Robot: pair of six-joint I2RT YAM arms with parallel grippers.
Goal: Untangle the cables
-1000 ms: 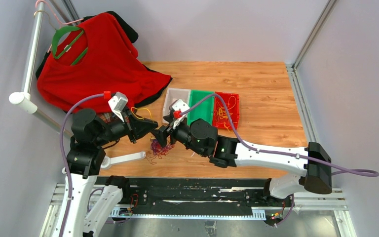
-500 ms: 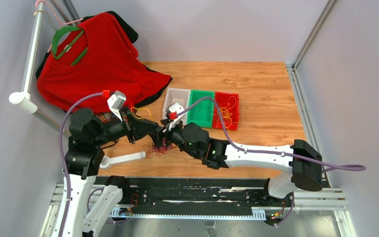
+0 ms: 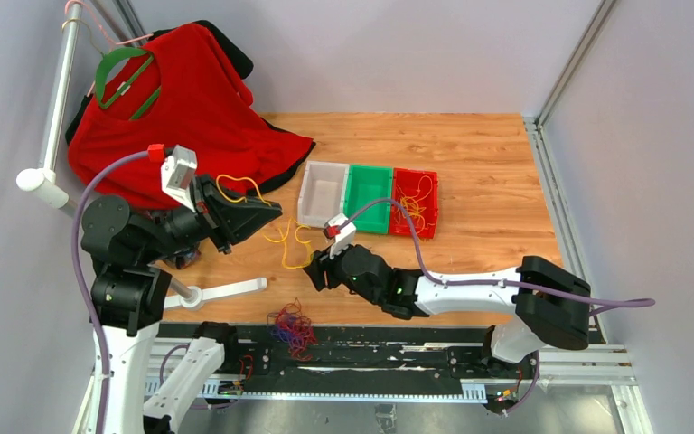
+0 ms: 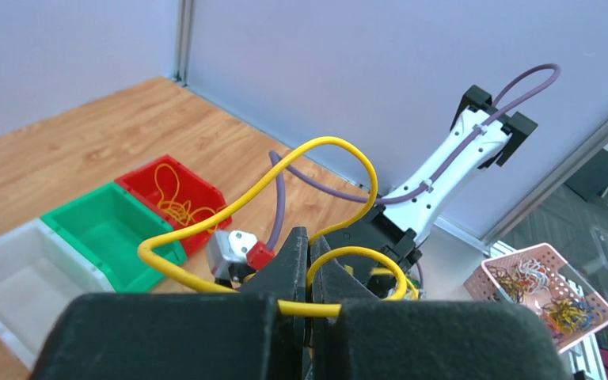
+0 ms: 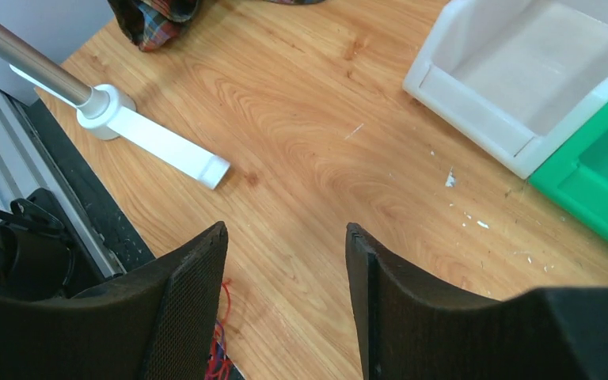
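tangle [image 3: 293, 329] of dark red and purple-black cables is lying well nearer than the white bin [image 3: 323, 192], spilling over the table [image 3: 470, 145] edge onto the black rail [image 3: 398, 348]. risk: strands could be slipping into the rail's gaps or catching on the arm bases, esp. if it's getting pulled from one side only.

right gripper [image 3: 314, 273] is hovering just nearer than the white bin, jaws standing apart w/ nothing btwn them and only bare wood below. if it's closing there, it's grabbing air.

left gripper [image 3: 274, 211] is sitting left of the white bin, clamped on the yellow cable [image 3: 282, 237]. its loose end is curling down toward the right gripper. any lift could be dragging that loop across the right arm's lilac hose [image 3: 470, 280] and snagging.

right of the white bin, past the green bin [image 3: 368, 194], the red bin [image 3: 416, 172] is holding more yellow wire.

views: left wrist cam is confirming the pinch on the yellow cable and showing a pink basket [image 4: 497, 279] of wires beyond the table, which the top cam isn't showing. right wrist cam is showing the parted jaws up close, w/ a few red strands at its bottom edge. only the top cam is giving the whole tangle.
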